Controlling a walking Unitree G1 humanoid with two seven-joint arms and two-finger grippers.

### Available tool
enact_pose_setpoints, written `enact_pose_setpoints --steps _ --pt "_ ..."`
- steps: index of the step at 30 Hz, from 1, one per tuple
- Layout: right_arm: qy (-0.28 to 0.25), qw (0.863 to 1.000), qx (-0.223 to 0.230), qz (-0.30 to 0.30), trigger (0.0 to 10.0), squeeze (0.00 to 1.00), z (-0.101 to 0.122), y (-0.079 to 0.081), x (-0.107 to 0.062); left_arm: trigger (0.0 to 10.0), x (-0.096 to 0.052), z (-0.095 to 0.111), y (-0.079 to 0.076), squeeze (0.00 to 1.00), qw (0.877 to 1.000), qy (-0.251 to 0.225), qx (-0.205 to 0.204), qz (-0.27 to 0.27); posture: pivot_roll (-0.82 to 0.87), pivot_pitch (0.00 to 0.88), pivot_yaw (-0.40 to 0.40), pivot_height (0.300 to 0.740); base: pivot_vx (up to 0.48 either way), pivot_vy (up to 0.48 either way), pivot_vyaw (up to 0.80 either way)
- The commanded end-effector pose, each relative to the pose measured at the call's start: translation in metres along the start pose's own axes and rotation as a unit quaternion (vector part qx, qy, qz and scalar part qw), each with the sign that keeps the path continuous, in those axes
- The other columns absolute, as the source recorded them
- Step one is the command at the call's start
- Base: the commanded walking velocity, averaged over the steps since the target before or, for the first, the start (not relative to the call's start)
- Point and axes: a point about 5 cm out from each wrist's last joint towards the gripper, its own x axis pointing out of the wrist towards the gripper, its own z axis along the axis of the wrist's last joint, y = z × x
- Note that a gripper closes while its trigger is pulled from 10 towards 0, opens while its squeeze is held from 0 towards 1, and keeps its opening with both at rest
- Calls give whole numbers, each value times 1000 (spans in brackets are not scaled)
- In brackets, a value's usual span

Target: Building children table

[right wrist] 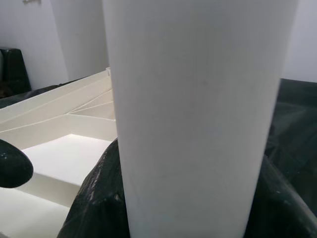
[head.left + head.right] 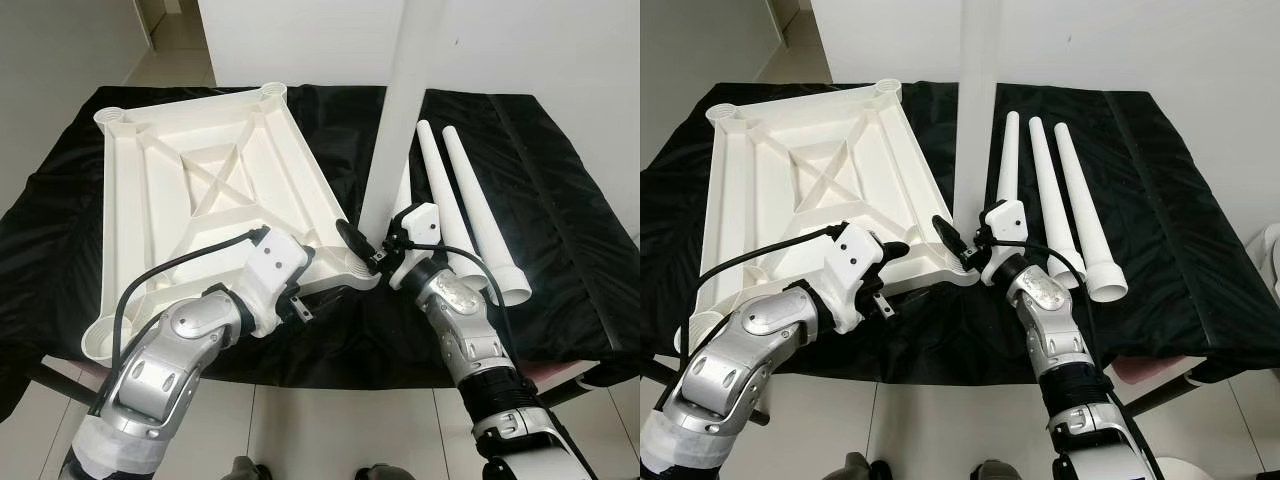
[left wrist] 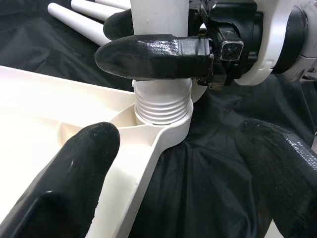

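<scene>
**Right gripper holds one leg upright at the tabletop's corner**

Right gripper (image 2: 372, 250) pinches our one upright table leg (image 2: 405, 95), its long axis vertical, threaded end down in the corner socket (image 3: 171, 130) of the single upturned white tabletop (image 2: 200, 180). Just beside it, our left gripper (image 3: 163, 178) is spread around that corner. Beyond the right gripper, three more legs (image 2: 1060, 200) lie flat on the black cloth (image 2: 560, 200), thick ends toward us.

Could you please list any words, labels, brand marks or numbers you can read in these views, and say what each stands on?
None can be read: the white tabletop, the upright leg in the right gripper, the three loose legs, the black cloth and the left gripper show no legible text.
</scene>
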Motion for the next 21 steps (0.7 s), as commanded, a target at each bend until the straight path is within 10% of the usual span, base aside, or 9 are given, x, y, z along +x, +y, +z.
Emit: enact_pose_setpoints --steps 1,21 --pt "99 992 67 -26 10000 0 -44 6 -17 10000 -4 1 3 0 1000 2 1 29 -53 135 48 740 0 0 0" --pt "69 997 -13 2 10000 0 -47 30 -26 10000 -6 1 6 0 999 3 2 41 -54 141 49 740 0 0 0"
